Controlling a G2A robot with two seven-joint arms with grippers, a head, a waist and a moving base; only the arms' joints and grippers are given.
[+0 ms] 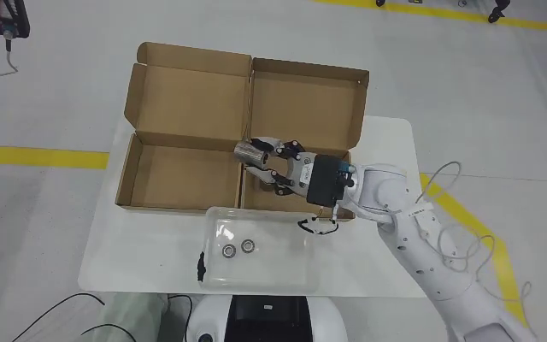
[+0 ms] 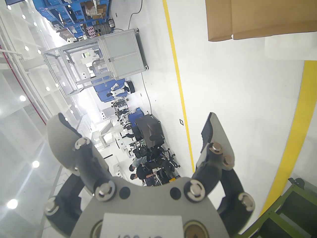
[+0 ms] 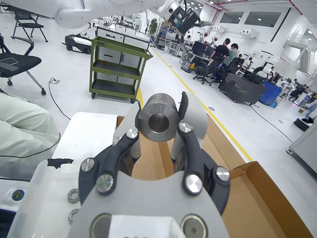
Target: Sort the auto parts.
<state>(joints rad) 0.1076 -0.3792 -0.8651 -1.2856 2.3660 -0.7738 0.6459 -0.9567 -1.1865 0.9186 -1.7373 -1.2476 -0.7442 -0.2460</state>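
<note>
Right gripper [image 3: 158, 125] fingers pinch a steel sleeve [image 3: 158, 118] across its round sides, hovering above the seam between two cardboard boxes [image 1: 184, 175], seemingly ready to drop it into one; two bearings [image 1: 229, 250] lie in the clear tray [image 1: 273, 269] behind the fingers. Left gripper [image 2: 135, 125] fingers hang spread, empty. Wrist labels [image 2: 141, 225] are cut off, unreadable.

A robotics laboratory hall is indicated. Ahead of the right pincer [image 3: 159, 110], a green cart [image 3: 116, 75], yellow floor line [image 3: 188, 88] and office chairs [image 3: 208, 71] at workstations are seen; ahead of the left pincer [image 2: 135, 120], blue storage racks [image 2: 57, 8] and an aluminium-framed enclosure [image 2: 104, 60].
</note>
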